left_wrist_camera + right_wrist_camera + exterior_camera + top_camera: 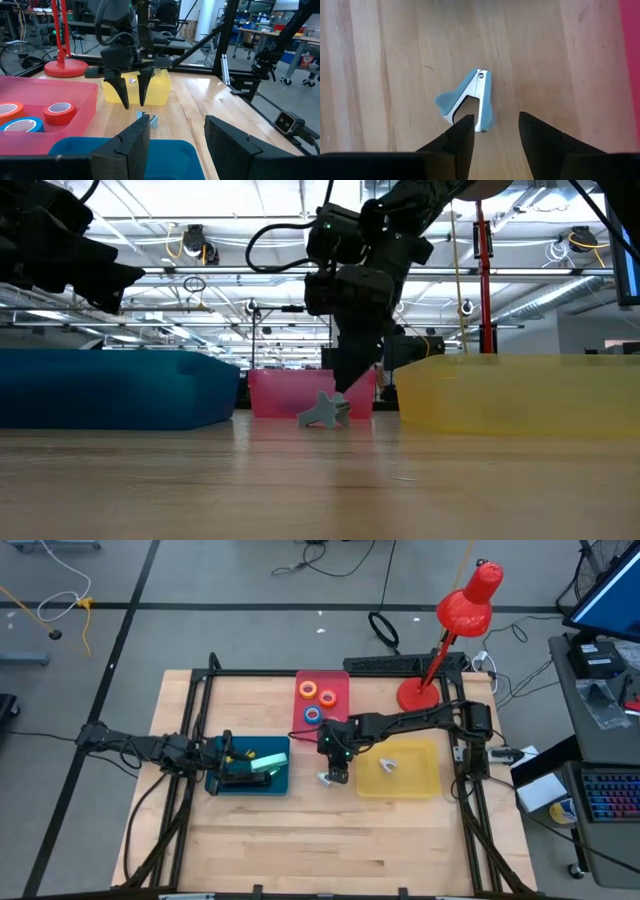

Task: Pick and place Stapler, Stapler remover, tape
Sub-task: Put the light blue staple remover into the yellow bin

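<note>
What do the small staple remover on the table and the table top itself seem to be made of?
The staple remover looks like bright, shiny metal claws with matte pale blue plastic grip wings; the claws reflect light and a rivet shows near the hinge. The table top looks like light wood in joined planks, smooth and satin: grain lines and seams between boards are visible.

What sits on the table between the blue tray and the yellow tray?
A staple remover lies on bare wood between the blue tray and yellow tray, under the right end effector; high view.

Overhead, table-level, two wrist views; shared table (330, 840).
</note>
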Tool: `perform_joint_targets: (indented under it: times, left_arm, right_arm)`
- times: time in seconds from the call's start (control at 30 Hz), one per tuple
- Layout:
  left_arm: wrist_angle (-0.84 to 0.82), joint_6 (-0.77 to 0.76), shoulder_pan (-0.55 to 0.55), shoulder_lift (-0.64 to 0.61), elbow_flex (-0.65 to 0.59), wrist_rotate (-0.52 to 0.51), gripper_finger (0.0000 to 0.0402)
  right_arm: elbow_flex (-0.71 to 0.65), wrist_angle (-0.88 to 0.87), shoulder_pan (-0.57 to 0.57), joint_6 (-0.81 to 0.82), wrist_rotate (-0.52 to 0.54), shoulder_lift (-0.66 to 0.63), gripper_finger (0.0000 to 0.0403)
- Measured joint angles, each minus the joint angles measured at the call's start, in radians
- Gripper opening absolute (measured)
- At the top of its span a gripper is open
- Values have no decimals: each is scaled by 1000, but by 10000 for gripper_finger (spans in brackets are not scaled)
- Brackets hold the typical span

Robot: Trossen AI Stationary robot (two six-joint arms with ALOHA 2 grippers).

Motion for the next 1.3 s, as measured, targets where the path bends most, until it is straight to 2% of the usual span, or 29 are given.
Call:
perform_joint_targets:
  times: [0.67,1.13,1.3]
  left_arm:
    - [0,-12,0,0,0,0,186]
    - [0,-26,0,0,0,0,186]
    - [-1,-26,0,0,0,0,186]
  right_arm:
    - [-84,138,4,47,7,0,154]
    - [-86,187,8,46,6,38,130]
    - [-86,150,8,46,6,38,96]
